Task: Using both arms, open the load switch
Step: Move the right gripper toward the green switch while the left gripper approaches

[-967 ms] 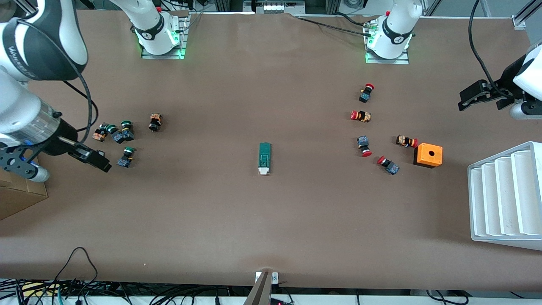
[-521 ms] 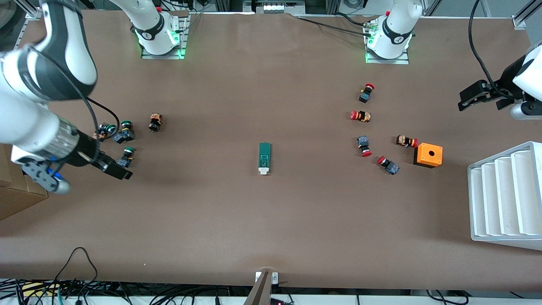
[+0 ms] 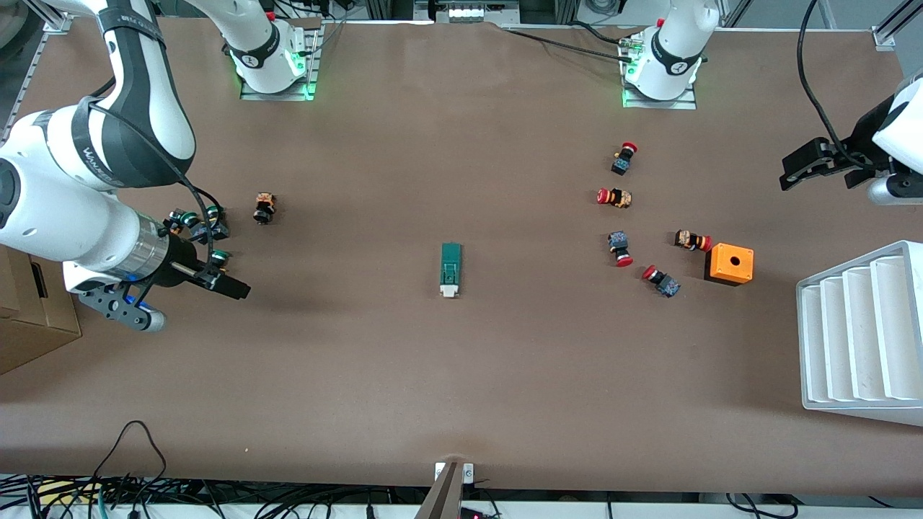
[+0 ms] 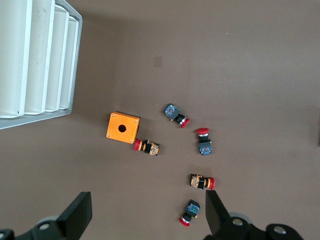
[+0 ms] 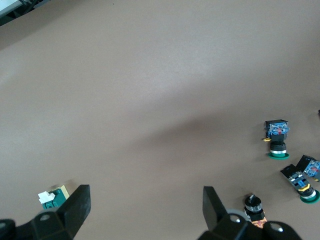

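The load switch point(image 3: 451, 269), a narrow dark-green block with a white end piece, lies flat at the middle of the table; a corner of it point(image 5: 51, 198) shows in the right wrist view. My right gripper point(image 3: 232, 287) hangs open and holds nothing over the brown table beside the green-capped push buttons, toward the right arm's end; in its wrist view point(image 5: 145, 202) only bare table lies between the fingers. My left gripper point(image 3: 822, 175) waits open and holds nothing, high over the left arm's end of the table, and in its wrist view point(image 4: 148, 209) it looks down on the red-capped buttons.
Several green-capped push buttons point(image 3: 209, 223) lie close to the right gripper. Several red-capped ones point(image 3: 620, 198) and an orange box with a hole point(image 3: 729, 264) lie toward the left arm's end. A white ribbed tray point(image 3: 858, 331) and a cardboard box point(image 3: 29, 317) stand at the table's ends.
The right arm has swung in from the table's end, carrying its open gripper closer to the middle past the green-capped buttons. The left arm has not moved.
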Available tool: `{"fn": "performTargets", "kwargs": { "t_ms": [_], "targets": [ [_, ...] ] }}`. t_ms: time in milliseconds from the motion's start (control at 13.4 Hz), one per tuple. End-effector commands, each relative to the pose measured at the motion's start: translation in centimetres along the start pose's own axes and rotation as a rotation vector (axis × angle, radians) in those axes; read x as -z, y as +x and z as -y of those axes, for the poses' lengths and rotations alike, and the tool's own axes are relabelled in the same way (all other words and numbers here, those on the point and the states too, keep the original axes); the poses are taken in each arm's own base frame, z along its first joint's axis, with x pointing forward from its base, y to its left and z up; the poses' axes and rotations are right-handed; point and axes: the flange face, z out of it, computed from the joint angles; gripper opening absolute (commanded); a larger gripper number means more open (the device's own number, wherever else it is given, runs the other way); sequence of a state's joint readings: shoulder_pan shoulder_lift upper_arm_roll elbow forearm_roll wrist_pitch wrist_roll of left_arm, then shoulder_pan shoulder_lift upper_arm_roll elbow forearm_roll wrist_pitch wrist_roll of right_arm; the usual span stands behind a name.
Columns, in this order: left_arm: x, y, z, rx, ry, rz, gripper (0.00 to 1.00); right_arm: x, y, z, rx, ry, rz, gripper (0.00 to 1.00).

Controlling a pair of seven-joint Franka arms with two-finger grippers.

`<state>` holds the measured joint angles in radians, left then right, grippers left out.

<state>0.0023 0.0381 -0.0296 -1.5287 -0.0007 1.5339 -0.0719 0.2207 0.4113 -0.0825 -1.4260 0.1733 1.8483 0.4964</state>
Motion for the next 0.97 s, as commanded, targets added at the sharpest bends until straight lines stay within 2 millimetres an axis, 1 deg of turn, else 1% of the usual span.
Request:
{"fn": "performTargets", "kwargs": {
  "t_ms": [0, 223, 372, 521, 595, 670, 893],
  "targets": [
    [-0.1, -0.2, 0.0, -0.015, 0.009, -0.012, 1.0, -0.4, -0.4, 1.3, 0.062, -0.001, 0.011, 0.99],
    [-0.1, -0.3, 0.1, -0.015, 0.009, -0.011, 1.0, -2.3, -0.8, 3.1, 0.1, 0.006, 0.025, 0.99],
    [-0.1, -0.3, 0.1, -0.017, 0.01, -0.009, 1.0, -3.2, -0.4, 5.3, 0.109, 0.036, 0.037, 0.99],
    [-0.1, -0.3, 0.1, -0.017, 0.01, -0.009, 1.0, -3.9, 0.3, 6.2, 0.094, 0.074, 0.046, 0.99],
    [-0.1, -0.3, 0.1, -0.017, 0.01, -0.009, 1.0, -4.4, 0.5, 6.4, 0.087, 0.087, 0.053, 0.99],
    [-0.1, -0.3, 0.1, -0.017, 0.01, -0.009, 1.0, -4.4, 0.6, 6.7, 0.069, 0.103, 0.053, 0.99],
    [-0.1, -0.3, 0.1, -0.018, 0.01, -0.009, 1.0, -5.9, 0.3, 8.7, -0.029, 0.124, 0.038, 0.99]
  ]
}}
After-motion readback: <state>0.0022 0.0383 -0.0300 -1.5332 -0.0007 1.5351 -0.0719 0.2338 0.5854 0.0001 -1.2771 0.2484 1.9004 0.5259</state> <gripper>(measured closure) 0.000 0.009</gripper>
